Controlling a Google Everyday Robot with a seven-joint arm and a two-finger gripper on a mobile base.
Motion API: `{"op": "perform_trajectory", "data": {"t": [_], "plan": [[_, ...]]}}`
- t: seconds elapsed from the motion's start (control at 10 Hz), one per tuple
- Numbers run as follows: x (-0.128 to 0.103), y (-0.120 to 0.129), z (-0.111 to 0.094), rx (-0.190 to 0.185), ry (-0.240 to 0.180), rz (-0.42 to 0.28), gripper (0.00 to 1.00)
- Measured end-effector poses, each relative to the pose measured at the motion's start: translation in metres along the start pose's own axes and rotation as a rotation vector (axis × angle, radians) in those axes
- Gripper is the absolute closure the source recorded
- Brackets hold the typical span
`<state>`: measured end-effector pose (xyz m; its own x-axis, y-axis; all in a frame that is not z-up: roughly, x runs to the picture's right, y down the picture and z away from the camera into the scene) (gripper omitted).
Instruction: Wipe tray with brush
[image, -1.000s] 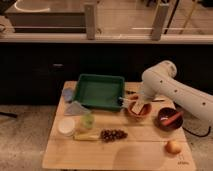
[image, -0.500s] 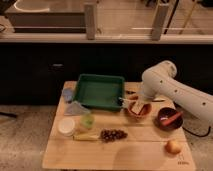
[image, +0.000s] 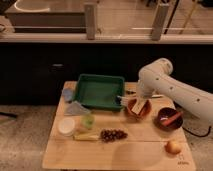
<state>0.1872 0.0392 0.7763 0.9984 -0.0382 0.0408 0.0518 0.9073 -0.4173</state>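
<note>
One tray (image: 100, 92) sits back-left on the table (image: 125, 159), with two bowls (image: 169, 120) to its right. My gripper (image: 131, 102) hangs over the nearer bowl, just beside the tray's right rim, fingers together. Whether they pinch the brush, I cannot tell. Bare wood runs along the front edge.

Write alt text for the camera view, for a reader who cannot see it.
A white robot arm reaches in from the right, its shut gripper at the right rim of a green tray and just over a brown bowl, on a wooden table. Dark grapes and a second bowl lie nearby.
</note>
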Motion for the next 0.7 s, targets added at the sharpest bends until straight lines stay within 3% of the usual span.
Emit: {"op": "perform_trajectory", "data": {"t": [0.4,0.7], "plan": [[-0.017,-0.032,0.018,0.006,0.032,-0.037,1.0],[-0.035,-0.053,0.043,-0.005,0.052,-0.057,1.0]]}}
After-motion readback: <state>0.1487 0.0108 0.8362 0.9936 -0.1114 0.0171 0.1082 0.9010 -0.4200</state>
